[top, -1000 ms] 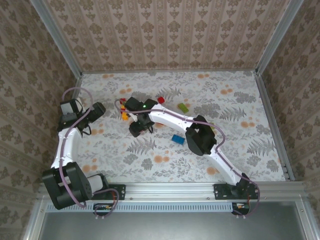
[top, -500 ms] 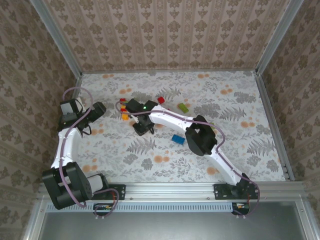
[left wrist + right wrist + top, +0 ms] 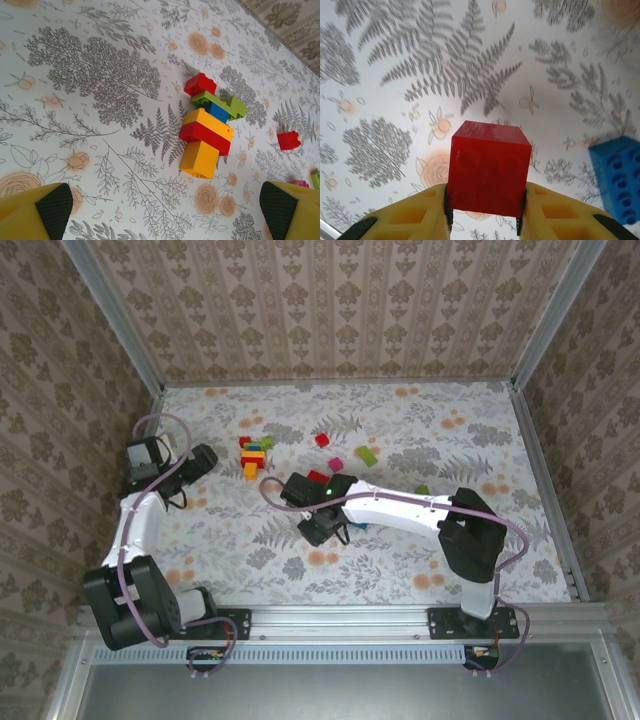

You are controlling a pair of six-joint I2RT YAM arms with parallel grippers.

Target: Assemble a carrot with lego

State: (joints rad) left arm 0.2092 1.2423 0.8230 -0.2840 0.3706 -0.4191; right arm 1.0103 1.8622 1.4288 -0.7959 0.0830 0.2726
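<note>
From above, the left gripper (image 3: 203, 458) sits near the stacked bricks (image 3: 253, 455) on the table (image 3: 500, 440), the right gripper (image 3: 322, 530) mid-table; the left wrist shows jaws spread wide before that stack; the right wrist shows jaws pinching a red brick (image 3: 489, 167), a blue brick (image 3: 617, 175) nearby.

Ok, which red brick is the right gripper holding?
The red brick pinched in the right gripper, near the blue brick; other reds sit in the stack, and a loose red brick lies farther back.

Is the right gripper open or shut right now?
Shut: the right gripper clamps the red brick, yellow fingers pressed against both its sides.
</note>
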